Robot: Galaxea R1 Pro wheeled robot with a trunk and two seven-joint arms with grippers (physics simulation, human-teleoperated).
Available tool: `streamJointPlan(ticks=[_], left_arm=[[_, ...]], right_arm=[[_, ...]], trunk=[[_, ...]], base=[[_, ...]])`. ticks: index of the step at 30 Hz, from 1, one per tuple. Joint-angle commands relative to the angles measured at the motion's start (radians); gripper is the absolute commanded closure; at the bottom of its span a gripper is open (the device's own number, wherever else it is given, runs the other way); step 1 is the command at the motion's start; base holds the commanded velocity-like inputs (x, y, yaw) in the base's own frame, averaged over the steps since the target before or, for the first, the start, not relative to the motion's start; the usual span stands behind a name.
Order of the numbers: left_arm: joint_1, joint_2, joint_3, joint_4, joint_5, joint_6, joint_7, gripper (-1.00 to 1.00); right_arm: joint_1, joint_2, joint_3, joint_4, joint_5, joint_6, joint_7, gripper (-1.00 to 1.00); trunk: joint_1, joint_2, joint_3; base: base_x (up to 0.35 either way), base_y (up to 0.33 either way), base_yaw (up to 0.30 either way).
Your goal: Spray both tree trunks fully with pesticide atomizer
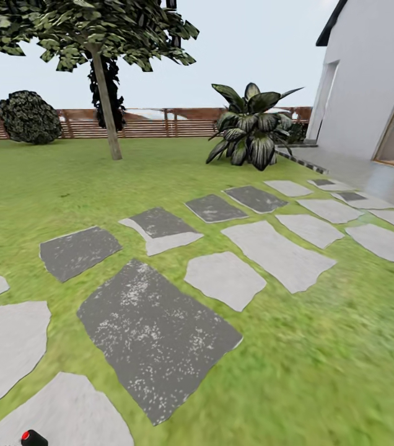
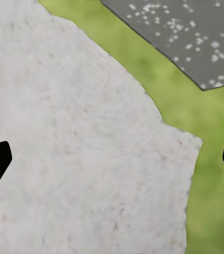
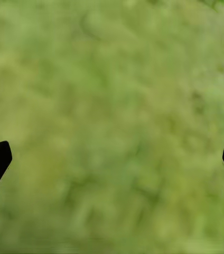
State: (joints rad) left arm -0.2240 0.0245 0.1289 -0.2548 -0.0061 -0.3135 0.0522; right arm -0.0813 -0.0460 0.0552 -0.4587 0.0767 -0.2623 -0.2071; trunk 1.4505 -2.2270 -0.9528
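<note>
One tree (image 1: 106, 105) with a pale bare trunk and jagged dark-green foliage stands on the lawn left of centre, before the wooden fence (image 1: 160, 124). A small black object with a red top (image 1: 33, 438) pokes in at the head view's bottom edge; I cannot tell whether it is the pesticide atomizer. My left gripper (image 2: 112, 159) hangs open above a pale paving stone (image 2: 75, 148), with nothing between its fingers. My right gripper (image 3: 112, 159) is open over bare grass (image 3: 112, 106), also holding nothing.
Grey and pale stepping stones (image 1: 153, 328) run across the lawn from near left to far right. A broad-leaved plant (image 1: 249, 127) stands by the white house (image 1: 370, 74) and its paved terrace. A round dark bush (image 1: 30, 118) sits at the fence.
</note>
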Motion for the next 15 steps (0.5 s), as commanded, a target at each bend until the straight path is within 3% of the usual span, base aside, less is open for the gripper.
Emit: streamJointPlan(ticks=[1, 15], left_arm=[[0.0, 0.0, 0.0, 0.0, 0.0, 0.0, 0.0, -1.0], [0.0, 0.0, 0.0, 0.0, 0.0, 0.0, 0.0, -1.0]], right_arm=[[0.0, 0.0, 0.0, 0.0, 0.0, 0.0, 0.0, -1.0], [0.0, 0.002, 0.0, 0.0, 0.0, 0.0, 0.0, -1.0]], trunk=[[0.0, 0.0, 0.0], [0.0, 0.0, 0.0]], base=[[0.232, -0.198, 0.276], [0.228, -0.201, 0.277]])
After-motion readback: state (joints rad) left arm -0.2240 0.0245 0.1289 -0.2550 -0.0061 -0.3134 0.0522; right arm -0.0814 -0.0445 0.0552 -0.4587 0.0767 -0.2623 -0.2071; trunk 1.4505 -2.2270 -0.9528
